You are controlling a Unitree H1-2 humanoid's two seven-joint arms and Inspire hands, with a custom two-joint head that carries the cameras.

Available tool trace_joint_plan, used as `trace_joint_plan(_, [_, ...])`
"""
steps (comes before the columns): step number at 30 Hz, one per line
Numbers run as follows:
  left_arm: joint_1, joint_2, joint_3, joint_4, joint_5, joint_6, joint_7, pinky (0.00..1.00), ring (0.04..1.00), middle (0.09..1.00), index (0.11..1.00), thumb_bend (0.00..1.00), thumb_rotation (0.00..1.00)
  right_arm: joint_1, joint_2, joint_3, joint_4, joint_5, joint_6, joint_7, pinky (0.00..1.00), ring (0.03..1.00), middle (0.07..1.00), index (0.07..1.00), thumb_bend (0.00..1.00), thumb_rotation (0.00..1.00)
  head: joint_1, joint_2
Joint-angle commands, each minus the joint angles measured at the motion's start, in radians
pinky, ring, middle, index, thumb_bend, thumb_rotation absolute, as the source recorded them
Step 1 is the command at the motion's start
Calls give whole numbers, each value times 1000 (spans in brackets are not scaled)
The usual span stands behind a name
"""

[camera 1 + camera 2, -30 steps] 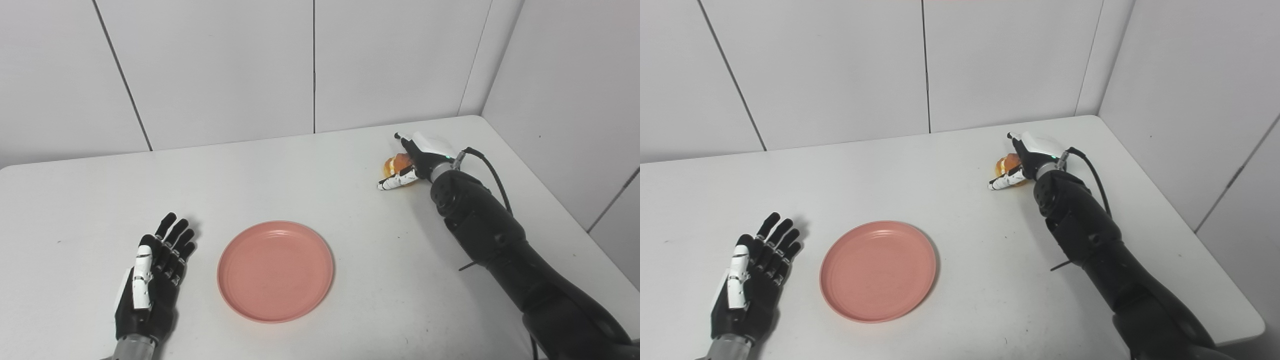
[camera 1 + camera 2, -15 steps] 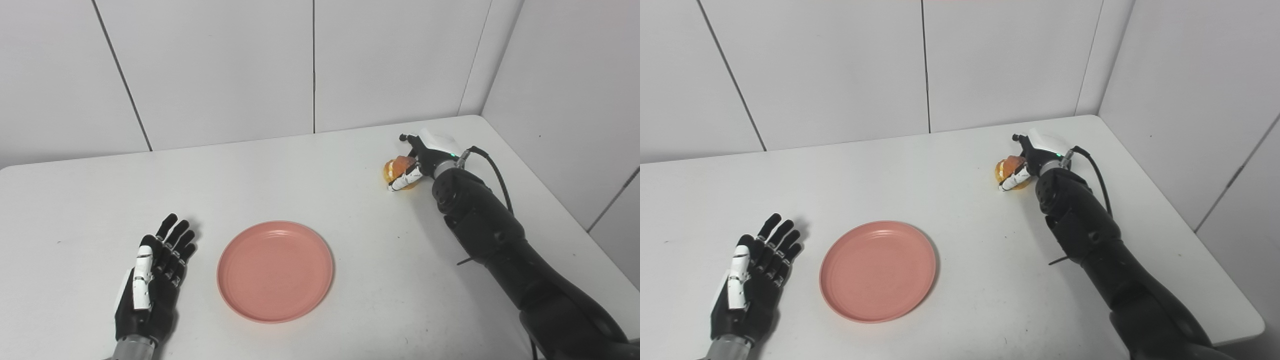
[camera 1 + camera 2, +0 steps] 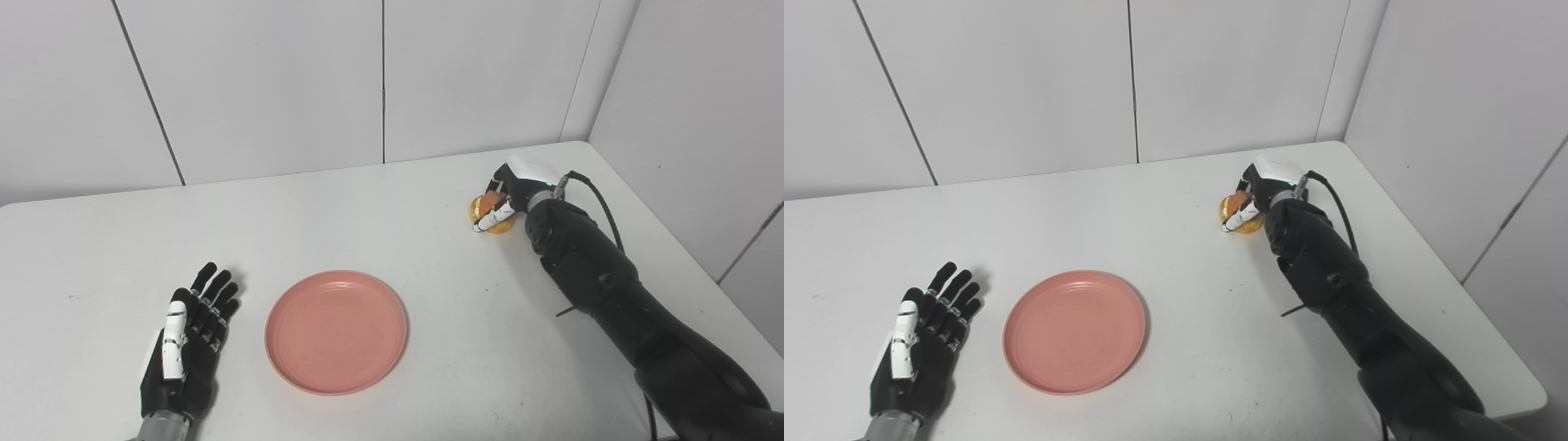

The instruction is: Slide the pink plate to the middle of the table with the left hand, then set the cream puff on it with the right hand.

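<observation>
The right hand [image 3: 503,199] is closing its fingers [image 3: 492,218] around the puff [image 3: 488,212] (soft, likely crushable; side grip seems best); the left hand [image 3: 187,340] is lying spread beside the plate [image 3: 336,331].

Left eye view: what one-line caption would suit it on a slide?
Right hand closes around the cream puff at the table's far corner; the empty pink plate waits beside the open left hand.

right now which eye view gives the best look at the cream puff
Neither is much better. The left eye view shows the cream puff slightly clearer, its orange side showing left of the right hand that is closed over it. The right eye view shows the same puff from a little to the side, equally covered by the fingers.
</observation>
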Motion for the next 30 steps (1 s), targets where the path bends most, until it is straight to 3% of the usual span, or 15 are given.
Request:
trace_joint_plan(1, [4, 2, -3, 7, 5, 14, 3, 970, 933, 923, 898, 470, 998, -27, -23, 4, -22, -23, 10, -16, 346, 414, 497, 487, 489, 154, 3, 0])
trace_joint_plan(6, [2, 0, -7, 9, 11, 9, 5, 957, 926, 918, 895, 470, 1000, -19, -24, -13, -61, -8, 8, -20, 329, 396, 473, 486, 489, 153, 12, 0])
trace_joint_plan(11, [1, -3, -11, 9, 16, 7, 9, 961, 928, 921, 900, 473, 999, 22, -19, -57, -208, -30, 17, 11, 270, 339, 425, 485, 490, 150, 21, -5])
trace_joint_plan(18, [4, -16, -18, -10, 31, 11, 18, 947, 916, 909, 891, 457, 1000, 65, 25, -124, -394, -109, 18, 82, 249, 333, 424, 488, 490, 150, 46, -7])
trace_joint_plan(22, [5, -27, -27, -20, 48, 10, 31, 940, 910, 906, 888, 458, 1000, 82, 37, -115, -495, -83, 15, 83, 298, 378, 449, 487, 489, 147, 77, -6])
trace_joint_plan(30, [12, -56, -53, -68, 108, 26, 77, 913, 896, 899, 884, 458, 1000, 95, 87, -75, -656, -68, 2, 120, 291, 360, 441, 488, 490, 148, 143, 2])
